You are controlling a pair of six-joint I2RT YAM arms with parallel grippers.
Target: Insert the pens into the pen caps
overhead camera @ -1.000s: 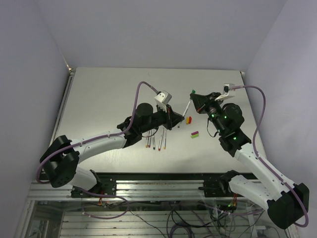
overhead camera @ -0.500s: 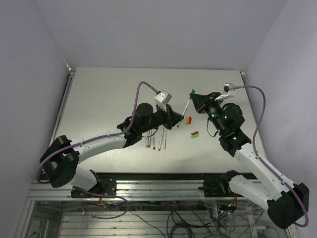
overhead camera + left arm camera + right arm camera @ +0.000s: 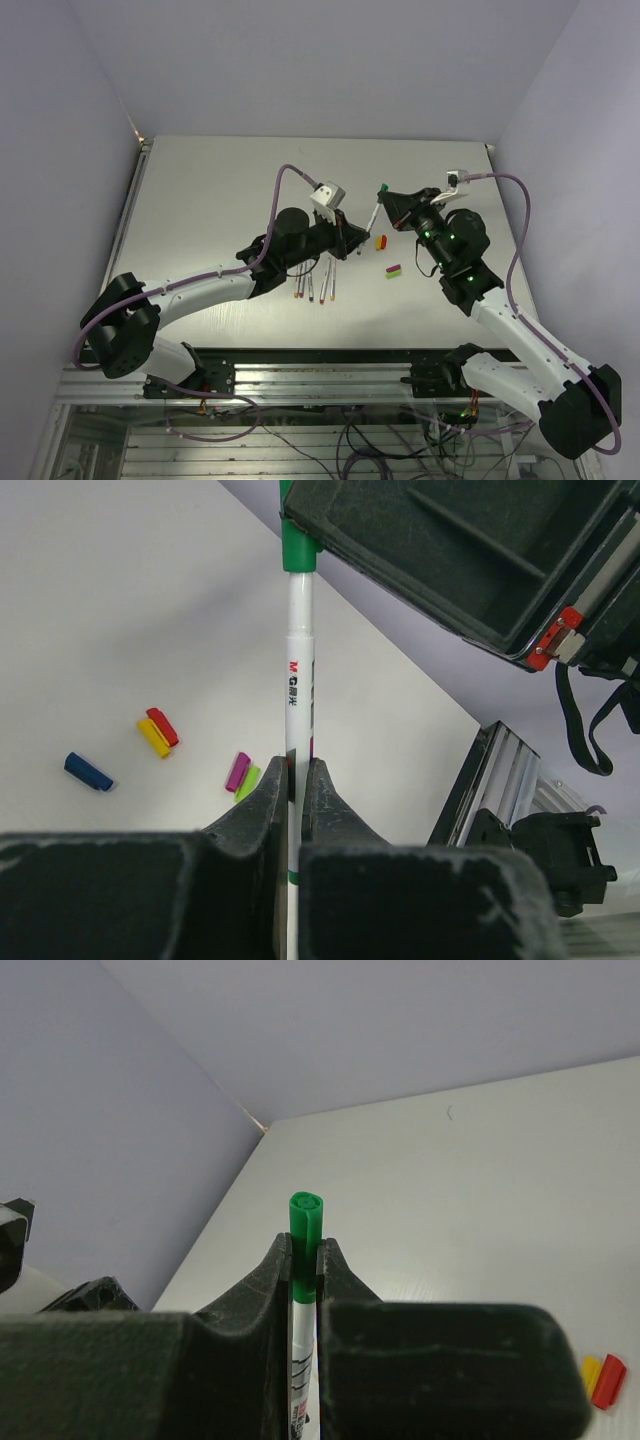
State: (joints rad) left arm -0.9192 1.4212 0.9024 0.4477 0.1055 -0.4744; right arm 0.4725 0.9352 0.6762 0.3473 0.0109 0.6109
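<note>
I have the worktop (image 3: 220, 190) in view, with both arms meeting above its middle, a little toward the right edge. My left gripper (image 3: 297, 780) is pinched tight on the lower shaft of a white pen (image 3: 299, 680), held off the surface. My right gripper (image 3: 303, 1260) is clamped on that pen's green top end (image 3: 305, 1215). Five more pens (image 3: 315, 285) lie toward the near edge. Loose on the worktop are a blue cap (image 3: 88, 771), a yellow cap (image 3: 153, 737) touching a red cap (image 3: 162, 726), and a purple cap (image 3: 238, 771) against a light green cap (image 3: 248, 778).

One pen (image 3: 372, 217) spans from the left gripper (image 3: 358, 238) to the right gripper (image 3: 385, 198), above the table (image 3: 220, 190). Five pens (image 3: 315, 285) lie side by side nearer the bases. To their right are two caps (image 3: 380, 241), with two more (image 3: 393, 271) in front (a lone cap (image 3: 88, 771) lies apart).
</note>
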